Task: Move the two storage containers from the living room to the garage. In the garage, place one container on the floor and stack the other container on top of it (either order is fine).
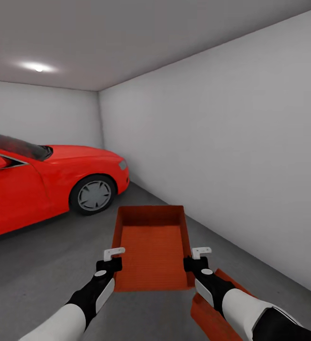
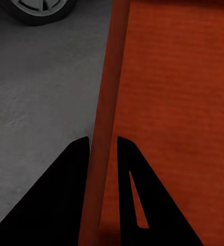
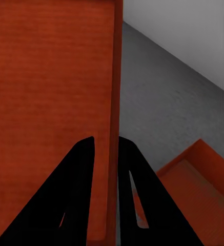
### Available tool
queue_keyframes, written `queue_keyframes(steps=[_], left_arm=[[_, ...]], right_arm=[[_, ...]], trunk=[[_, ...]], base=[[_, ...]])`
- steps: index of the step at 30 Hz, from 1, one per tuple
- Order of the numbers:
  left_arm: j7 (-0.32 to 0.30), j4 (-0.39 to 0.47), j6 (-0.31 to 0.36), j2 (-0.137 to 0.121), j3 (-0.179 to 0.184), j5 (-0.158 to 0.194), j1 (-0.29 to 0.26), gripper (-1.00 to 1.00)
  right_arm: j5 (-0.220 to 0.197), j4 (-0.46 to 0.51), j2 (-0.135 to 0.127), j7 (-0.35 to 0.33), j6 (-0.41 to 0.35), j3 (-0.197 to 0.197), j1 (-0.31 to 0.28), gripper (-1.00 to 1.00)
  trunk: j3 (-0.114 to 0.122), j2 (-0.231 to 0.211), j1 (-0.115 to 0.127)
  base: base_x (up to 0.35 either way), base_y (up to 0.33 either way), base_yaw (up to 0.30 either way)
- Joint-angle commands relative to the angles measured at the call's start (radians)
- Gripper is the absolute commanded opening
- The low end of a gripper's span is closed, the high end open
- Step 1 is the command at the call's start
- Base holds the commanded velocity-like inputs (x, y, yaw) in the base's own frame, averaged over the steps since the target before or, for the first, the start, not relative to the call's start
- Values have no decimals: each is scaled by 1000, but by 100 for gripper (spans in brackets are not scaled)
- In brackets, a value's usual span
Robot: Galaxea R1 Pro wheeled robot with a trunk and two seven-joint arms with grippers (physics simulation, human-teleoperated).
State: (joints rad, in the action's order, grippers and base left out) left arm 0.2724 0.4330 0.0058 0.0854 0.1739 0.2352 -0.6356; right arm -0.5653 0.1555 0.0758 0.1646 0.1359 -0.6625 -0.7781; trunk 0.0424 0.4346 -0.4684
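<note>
so we're in the garage (image 1: 250, 118) here, plain white walls, grey ceiling with one light glowing up in the corner, and the red car (image 1: 41, 184) parked off to the left with its front wheel (image 1: 94, 195) turned toward us. right in the middle of the head view there's one orange-red storage container (image 1: 153, 246), open top facing up, held out in front of the robot above the dark grey floor (image 1: 41, 270). both arms have hold of it by the long side walls: the left gripper (image 1: 112, 258) is pinched on the left wall near the close end, and the right gripper (image 1: 199, 256) is doing the same on the right wall. from the left wrist view you can see the two black fingers (image 2: 65, 195) sitting on either side of the thin wall, one outside over the concrete and one inside over the container's bottom, with basically just the wall's thickness between them. same story in the right wrist view, fingers (image 3: 76, 195) straddling the right wall, narrow gap, wall clamped in it. the second container (image 1: 210, 310) is lower down, under and beside the right forearm at the bottom right of the head view, mostly hidden by the arm, and a corner of it also peeks into the right wrist view. looks like it's down at floor level but i can't tell for sure if it's actually resting there. the held container sits apart from it, to its left.
</note>
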Motion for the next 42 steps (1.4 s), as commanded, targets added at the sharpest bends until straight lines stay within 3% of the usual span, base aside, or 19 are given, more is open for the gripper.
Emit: queue_keyframes(steps=[1, 10, 18, 42], left_arm=[[13, 4, 0, 0, -4, -10, 1, -100], [14, 7, 0, 0, -5, -10, 1, -100], [14, 8, 0, 0, -6, -10, 1, -100], [14, 8, 0, 0, -5, -10, 1, -100]], right_arm=[[-30, -4, 2, 3, 7, 58, -1, -100], [-30, -5, 2, 3, 7, 58, -1, -100], [-31, -5, 2, 3, 7, 58, -1, -100], [-30, -5, 4, 3, 7, 58, -1, -100]], trunk=[[0, 1, -1], [0, 1, -1], [0, 1, -1], [0, 1, -1]], base=[[321, 0, -262], [299, 0, -281], [39, 5, -286], [238, 207, -286]])
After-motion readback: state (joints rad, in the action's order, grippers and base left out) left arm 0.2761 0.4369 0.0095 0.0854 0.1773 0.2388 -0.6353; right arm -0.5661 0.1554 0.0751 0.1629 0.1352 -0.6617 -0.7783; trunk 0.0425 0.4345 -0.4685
